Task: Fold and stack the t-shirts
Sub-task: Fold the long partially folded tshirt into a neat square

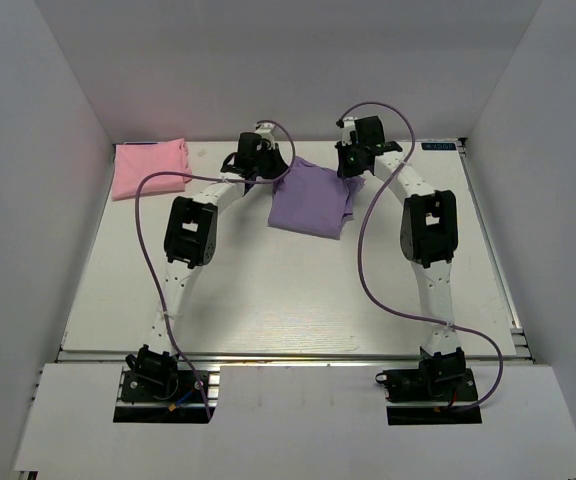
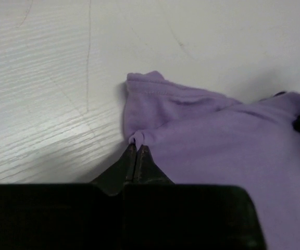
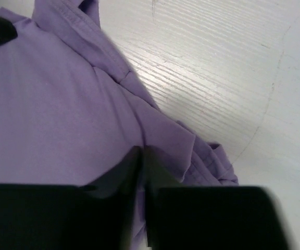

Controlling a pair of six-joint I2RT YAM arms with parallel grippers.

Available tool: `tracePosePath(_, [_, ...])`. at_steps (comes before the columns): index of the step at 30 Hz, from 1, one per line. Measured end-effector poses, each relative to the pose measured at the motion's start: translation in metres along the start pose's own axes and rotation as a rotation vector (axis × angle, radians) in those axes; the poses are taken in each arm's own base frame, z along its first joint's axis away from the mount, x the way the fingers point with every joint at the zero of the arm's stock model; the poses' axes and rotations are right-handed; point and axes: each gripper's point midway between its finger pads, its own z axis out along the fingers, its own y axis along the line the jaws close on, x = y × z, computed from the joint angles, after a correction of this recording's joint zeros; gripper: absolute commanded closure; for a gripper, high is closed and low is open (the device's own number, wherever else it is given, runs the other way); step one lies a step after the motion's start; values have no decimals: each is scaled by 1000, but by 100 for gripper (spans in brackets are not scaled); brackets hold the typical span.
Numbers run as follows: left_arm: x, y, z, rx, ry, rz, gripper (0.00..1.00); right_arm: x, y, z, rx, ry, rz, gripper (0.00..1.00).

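- Table (image 1: 268, 300): smooth white top. If the cloth is dragged across it instead of lifted, I expect it to slide and bunch rather than crease.
- Purple shirt (image 1: 313, 200): lies mid-table toward the far side, partly folded, with its far edge between the two grippers. In the left wrist view this shirt (image 2: 217, 140) shows a rumpled sleeve or corner at its left end. In the right wrist view the shirt (image 3: 61, 120) has loose hems stacked along one side.
  - Risk: each pinch looks small, so a quick pull could slip the cloth free on one side and skew the fold.
  - Risk: if a pinch takes only the top layer, the lower layers would stay on the table.
  - Risk: if the arms move unevenly, the shirt would twist.
- Pink shirt (image 1: 150, 168): folded and lying at the far left corner, well apart from the purple one. The stacking is not done yet, and carrying the purple shirt that far could shake its fold open.
- Left gripper (image 1: 248, 160): at the shirt's far left edge. Seen from its wrist, the gripper (image 2: 138, 147) is clenched, its fingers nearly together on a small tuck of purple cloth.
- Right gripper (image 1: 353, 158): at the far right edge. Its own view shows the gripper (image 3: 142, 153) nearly closed on the shirt, with a sliver of purple between the fingers, so it seems to be grasping a fold.
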Motion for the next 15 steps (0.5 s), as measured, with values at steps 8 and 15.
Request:
tracePosePath(8, [-7,-12,2,54,-27,18,100,-2,-7,4,33,-25,47,100])
tracePosePath(15, [-7,-17,-3,78,-38,25,100,12,-16,1,53,-25,144,100])
